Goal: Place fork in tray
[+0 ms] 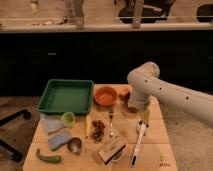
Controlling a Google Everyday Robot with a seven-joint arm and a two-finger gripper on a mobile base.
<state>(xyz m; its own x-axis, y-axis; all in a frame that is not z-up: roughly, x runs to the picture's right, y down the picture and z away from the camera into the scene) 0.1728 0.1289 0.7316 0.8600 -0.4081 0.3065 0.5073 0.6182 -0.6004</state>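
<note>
Small slim silver metal fork [111,125] is flat on the light wooden table [160,150], tines toward the round orange bowl [105,95] just behind it. It sits between a pile of brown snack bits [97,129] and the long white-handled brush [138,144]. It's outside the large rectangular green plastic tray [54,85], which is at the table's back left corner, just left of the bowl.

The white arm [170,92] comes in from the right and bends down over the table's right side. The two-finger gripper [143,115] hangs at its end, right of the fork and just above the brush head, with a dark bowl [129,103] partly hidden behind the wrist. Jaws spread wide, nothing in them (fork untouched).

Small green cup [68,119] in front of the tray.
</note>
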